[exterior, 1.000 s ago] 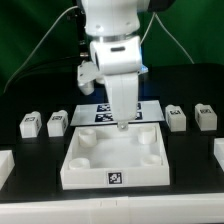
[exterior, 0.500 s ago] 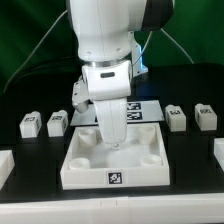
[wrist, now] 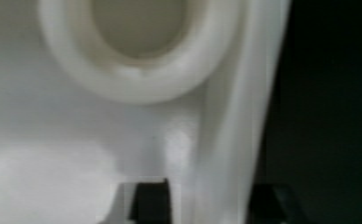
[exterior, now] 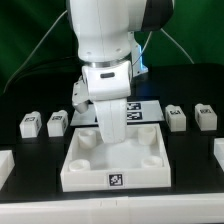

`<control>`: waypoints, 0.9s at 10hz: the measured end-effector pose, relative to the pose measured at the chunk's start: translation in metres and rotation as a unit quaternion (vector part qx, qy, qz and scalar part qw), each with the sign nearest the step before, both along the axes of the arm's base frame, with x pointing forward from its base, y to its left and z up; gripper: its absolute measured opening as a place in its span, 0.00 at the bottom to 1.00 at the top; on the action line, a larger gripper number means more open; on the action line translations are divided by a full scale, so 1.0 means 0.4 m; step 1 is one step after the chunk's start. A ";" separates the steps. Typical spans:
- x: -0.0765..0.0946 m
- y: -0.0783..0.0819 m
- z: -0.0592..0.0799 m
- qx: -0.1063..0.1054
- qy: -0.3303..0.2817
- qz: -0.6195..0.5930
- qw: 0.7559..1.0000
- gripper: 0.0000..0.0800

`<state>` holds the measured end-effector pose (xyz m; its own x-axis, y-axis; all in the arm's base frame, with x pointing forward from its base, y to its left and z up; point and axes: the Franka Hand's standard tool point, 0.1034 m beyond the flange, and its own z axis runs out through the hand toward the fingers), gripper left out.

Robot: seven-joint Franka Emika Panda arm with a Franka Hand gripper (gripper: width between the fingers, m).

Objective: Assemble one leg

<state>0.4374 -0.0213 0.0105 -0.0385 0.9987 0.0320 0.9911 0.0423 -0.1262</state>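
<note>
The tool hangs straight down from the big white arm, with its tip low inside the white panel, over the back part of the tray-like hollow and near the round socket at the exterior view's back left corner. The tips are narrow and close together from this side, but I cannot tell if the tool is opened or closed, and the panel's raised wall shows between its fingers. The wrist view is very close and blurred: it shows one round socket with a thick smooth rim, the raised wall of the panel beside it, and the dark worktop beyond that wall.

None of the legs is at the tool – all four lie on the black worktop, apart from the panel. The leg closest to the tool is a small white block with a black-and-white square tag on its top face; it lies on its side on the exterior view's left, near the panel's back corner. A second leg lies just beside it, further left. On the exterior view's right lie a third leg and a fourth leg – the same shape, each with its tag facing up.

The panel carries its own tag on the front wall. Behind the arm, the marker board lies flat.
</note>
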 end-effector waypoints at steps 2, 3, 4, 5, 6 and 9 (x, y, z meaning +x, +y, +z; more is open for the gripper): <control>0.005 -0.001 0.003 0.000 -0.004 -0.001 1.000 0.09; 0.006 -0.001 0.003 0.000 -0.005 -0.001 1.000 0.09; 0.008 -0.002 0.003 0.000 -0.006 -0.001 1.000 0.09; 0.009 -0.002 0.003 0.000 -0.007 -0.001 1.000 0.09; 0.009 -0.002 0.004 0.000 -0.008 -0.001 1.000 0.09; 0.010 -0.002 0.004 0.000 -0.008 -0.001 1.000 0.09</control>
<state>0.4413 -0.0219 0.0120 -0.0371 0.9988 0.0307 0.9931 0.0403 -0.1103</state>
